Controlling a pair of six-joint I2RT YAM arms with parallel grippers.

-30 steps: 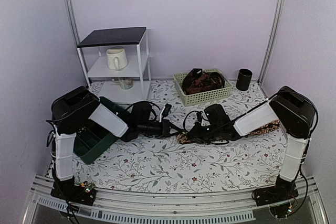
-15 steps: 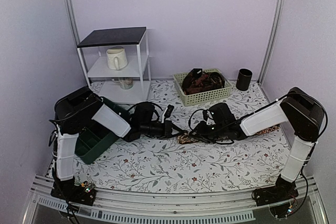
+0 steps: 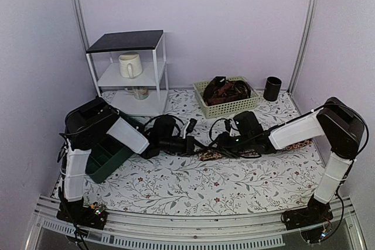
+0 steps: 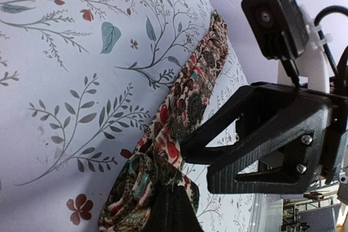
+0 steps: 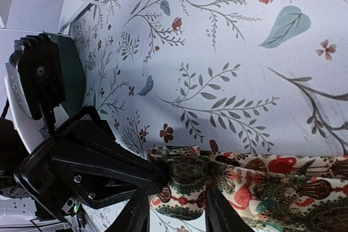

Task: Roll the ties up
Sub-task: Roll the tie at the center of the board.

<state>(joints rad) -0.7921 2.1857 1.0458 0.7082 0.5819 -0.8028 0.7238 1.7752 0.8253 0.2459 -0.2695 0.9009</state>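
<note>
Shelf (image 3: pixel 126 41): well left of the basket (image 3: pixel 231 108); we see thin white legs and a flat black top.
Mug (image 3: pixel 129 64): left of the basket, on the shelf's middle tier; cream, glossy, rounded.
Bin (image 3: pixel 104 157): left of the basket and nearer to us; dark green, smooth-walled, boxy.
Left claw (image 5: pixel 154 176): nearer than the basket, slightly left; matt black fingers pressed together on the tie's folded end.
Tie (image 4: pixel 193 93): flat on the flowered tablecloth (image 3: pixel 193 185), just on the near side of the basket; a long narrow strip of paisley fabric in red, cream and dark brown, its left end bunched.
Right claw (image 4: pixel 196 162): nearer than the basket; its fingers stand apart either side of the tie, and we cannot tell whether they squeeze it.
Basket: pale, rectangular, lattice-walled, heaped with dark ties (image 3: pixel 225 91).
Cup (image 3: pixel 272 88): just right of the basket; black, cylindrical.
</note>
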